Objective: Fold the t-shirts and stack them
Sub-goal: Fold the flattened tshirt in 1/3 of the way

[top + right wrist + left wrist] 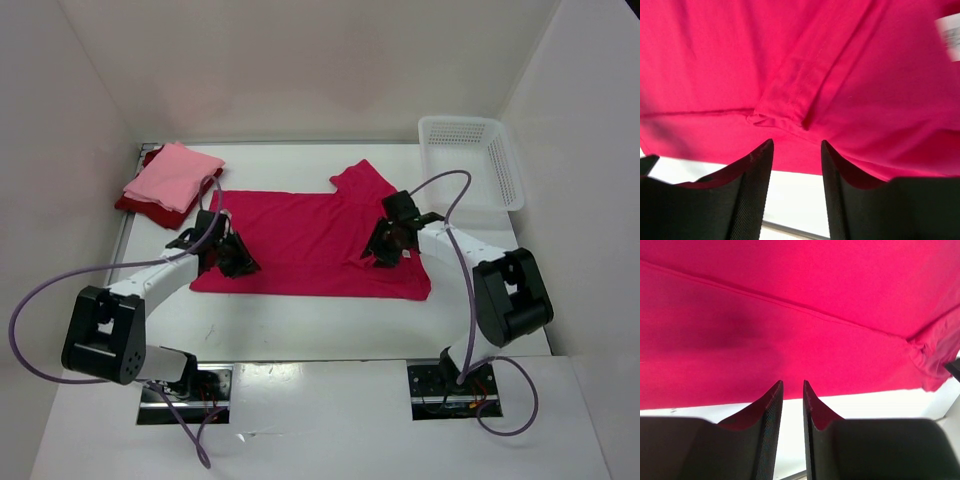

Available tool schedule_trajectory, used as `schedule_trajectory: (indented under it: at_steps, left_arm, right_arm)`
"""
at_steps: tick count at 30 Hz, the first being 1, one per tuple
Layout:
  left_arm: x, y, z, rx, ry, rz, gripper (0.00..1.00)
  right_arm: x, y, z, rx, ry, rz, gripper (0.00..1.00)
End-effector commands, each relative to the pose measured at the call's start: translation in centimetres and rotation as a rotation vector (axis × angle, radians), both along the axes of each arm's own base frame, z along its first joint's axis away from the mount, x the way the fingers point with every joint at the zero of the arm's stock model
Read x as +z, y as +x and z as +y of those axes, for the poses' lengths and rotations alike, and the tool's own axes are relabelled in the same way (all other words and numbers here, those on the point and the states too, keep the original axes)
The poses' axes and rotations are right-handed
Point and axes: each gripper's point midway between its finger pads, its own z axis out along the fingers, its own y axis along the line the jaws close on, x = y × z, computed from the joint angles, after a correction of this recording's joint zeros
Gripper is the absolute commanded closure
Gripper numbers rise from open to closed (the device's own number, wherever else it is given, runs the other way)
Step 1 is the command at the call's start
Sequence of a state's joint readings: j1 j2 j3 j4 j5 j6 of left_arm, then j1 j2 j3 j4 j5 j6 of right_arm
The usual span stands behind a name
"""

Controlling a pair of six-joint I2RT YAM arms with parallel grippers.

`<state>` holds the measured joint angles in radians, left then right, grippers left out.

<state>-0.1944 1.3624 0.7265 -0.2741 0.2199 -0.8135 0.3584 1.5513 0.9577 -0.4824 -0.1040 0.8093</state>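
Observation:
The crimson-magenta t-shirt (310,245) lies spread flat mid-table, one sleeve pointing to the back. My left gripper (232,256) hovers over its left edge. In the left wrist view the gripper (793,382) is narrowly open and empty, with the cloth (800,300) just beyond the tips. My right gripper (386,245) is over the shirt's right part. In the right wrist view the gripper (797,141) is open and empty, with the shirt (865,90) and a folded seam (785,100) ahead. The light pink shirt (172,175) lies folded on the dark red shirt (148,208) at the back left.
A white mesh basket (470,160) stands at the back right corner. White walls close in the table (330,325) on three sides. A white label (950,30) shows on the shirt in the right wrist view.

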Motion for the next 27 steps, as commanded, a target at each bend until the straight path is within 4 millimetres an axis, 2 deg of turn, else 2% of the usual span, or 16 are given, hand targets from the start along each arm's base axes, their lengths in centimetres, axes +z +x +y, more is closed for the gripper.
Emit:
schedule_trajectory:
  at_steps: [1, 6, 13, 15, 18, 19, 22, 27]
  left_arm:
    - [1.2, 1.5, -1.4, -0.059, -0.016, -0.059, 0.70]
    - [0.1, 1.4, -1.3, -0.064, 0.012, -0.041, 0.70]
    - [-1.0, 0.8, -1.2, -0.057, 0.011, -0.018, 0.70]
    - [-1.0, 0.8, -1.2, -0.050, 0.007, -0.014, 0.70]
    - [-1.0, 0.8, -1.2, -0.050, 0.007, -0.014, 0.70]
    - [-1.0, 0.8, -1.2, -0.050, 0.007, -0.014, 0.70]
    - [-1.0, 0.8, -1.2, -0.050, 0.007, -0.014, 0.70]
    - [-1.2, 0.5, -1.0, -0.045, 0.015, -0.013, 0.70]
  right_arm:
    - [0.1, 0.9, 2.3, 0.016, 0.065, -0.016, 0.51]
    - [-1.0, 1.3, 2.8, 0.026, 0.073, 0.014, 0.49]
    - [-1.2, 1.2, 2.5, 0.008, 0.055, 0.024, 0.49]
    - [-1.6, 1.3, 2.5, 0.008, 0.054, 0.027, 0.58]
    - [-2.2, 1.6, 2.6, 0.008, 0.051, 0.035, 0.66]
    - [-1.8, 2.0, 2.8, 0.016, 0.052, 0.021, 0.72]
    - [-1.8, 2.8, 3.0, 0.035, 0.045, 0.011, 0.78]
    - [-0.8, 4.8, 3.4, 0.044, 0.031, -0.032, 0.98]
